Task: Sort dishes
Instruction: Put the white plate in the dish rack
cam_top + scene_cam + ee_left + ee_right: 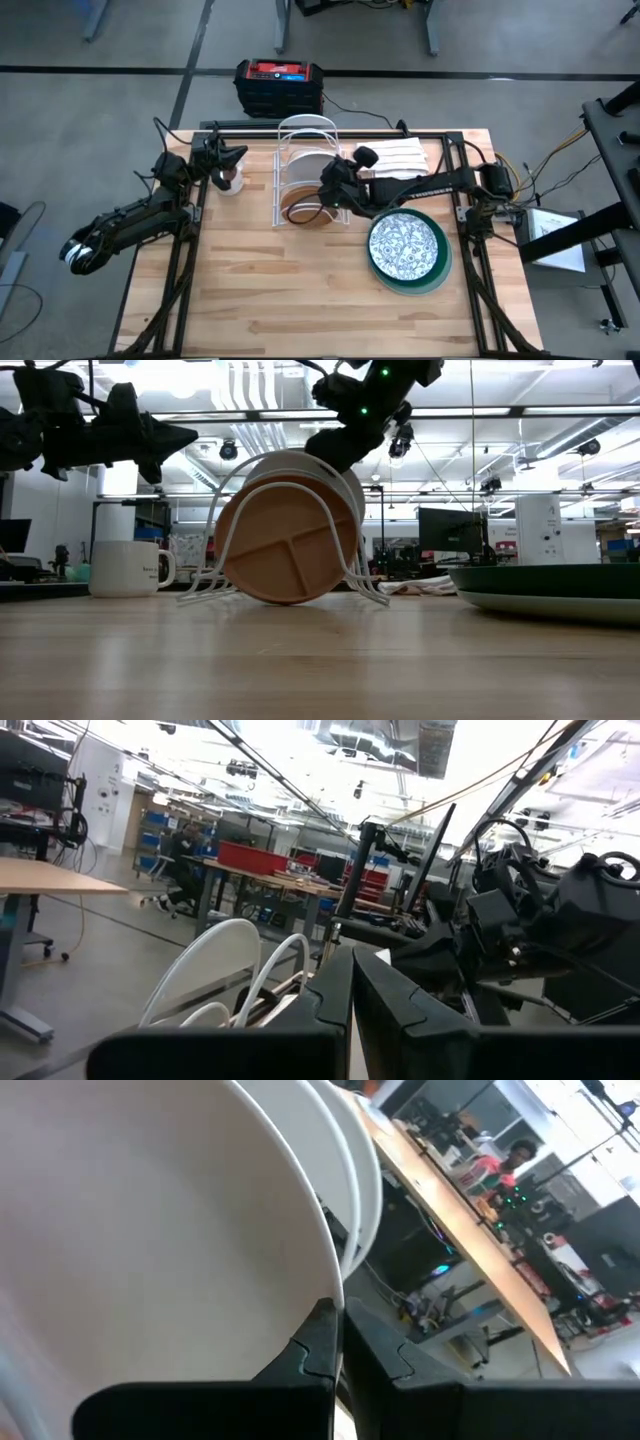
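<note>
Pale wood planks make up the table (pixel 300 300), and going across it from the left, the left arm reaches in over the far left corner, its left gripper (pixel 236 155) hovering above a small mug (pixel 231 180) with the fingers pressed together and nothing between them. From table height the mug (pixel 127 568) reads as white with a handle, and the same gripper (pixel 170 438) hangs well above it, pointing toward the rack. Next comes the white wire rack (pixel 308 170), where the overhead camera shows broad rounded parts of the plates' faces: the tan-brown plate (pixel 303 212) in the nearest slot and the white plate (pixel 310 165) upright behind it. The level camera shows the tan plate's (pixel 288 542) divided face, standing on edge and leaning between the wires, with the white plate (pixel 350 490) peeking out behind. The right arm stretches across from the right edge, elbow low, and the right gripper (pixel 333 185) sits at the white plate's rim; its wrist camera shows the fingers (pixel 318 1342) drawn together against that white rim (pixel 150 1230), though whether they pinch it I cannot tell. Farthest right, the speckled plate (pixel 405 243) lies flat on the larger dark green plate (pixel 440 272), well apart from the rack, with folded cloths (pixel 395 155) beyond.
</note>
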{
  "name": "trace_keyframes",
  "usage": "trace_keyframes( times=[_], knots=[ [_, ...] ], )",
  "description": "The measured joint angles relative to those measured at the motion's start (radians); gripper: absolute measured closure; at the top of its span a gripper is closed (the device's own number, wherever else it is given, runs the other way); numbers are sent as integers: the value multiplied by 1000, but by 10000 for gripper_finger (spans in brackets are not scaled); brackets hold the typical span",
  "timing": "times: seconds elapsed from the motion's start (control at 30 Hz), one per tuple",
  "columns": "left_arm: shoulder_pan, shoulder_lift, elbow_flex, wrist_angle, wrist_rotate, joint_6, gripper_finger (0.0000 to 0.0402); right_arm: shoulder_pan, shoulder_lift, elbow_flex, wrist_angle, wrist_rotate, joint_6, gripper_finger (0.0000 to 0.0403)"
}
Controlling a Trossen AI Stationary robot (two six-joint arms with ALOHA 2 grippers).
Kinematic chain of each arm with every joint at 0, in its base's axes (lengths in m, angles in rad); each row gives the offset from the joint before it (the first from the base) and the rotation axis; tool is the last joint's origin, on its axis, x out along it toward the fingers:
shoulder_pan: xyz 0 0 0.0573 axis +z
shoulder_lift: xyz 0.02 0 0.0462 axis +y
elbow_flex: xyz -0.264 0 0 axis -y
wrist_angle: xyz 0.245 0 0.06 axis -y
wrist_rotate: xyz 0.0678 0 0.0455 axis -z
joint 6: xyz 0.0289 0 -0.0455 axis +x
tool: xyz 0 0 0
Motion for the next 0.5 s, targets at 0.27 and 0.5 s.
trace_keyframes(
  times=[0.27, 0.5],
  knots=[
    [0, 0, 0, 0, -1, 5, 401, -24, 0, -1, 56, -97, -60, 403],
    [0, 0, 0, 0, -3, 18, 401, -33, 0, -3, 69, -132, -67, 403]
  ],
)
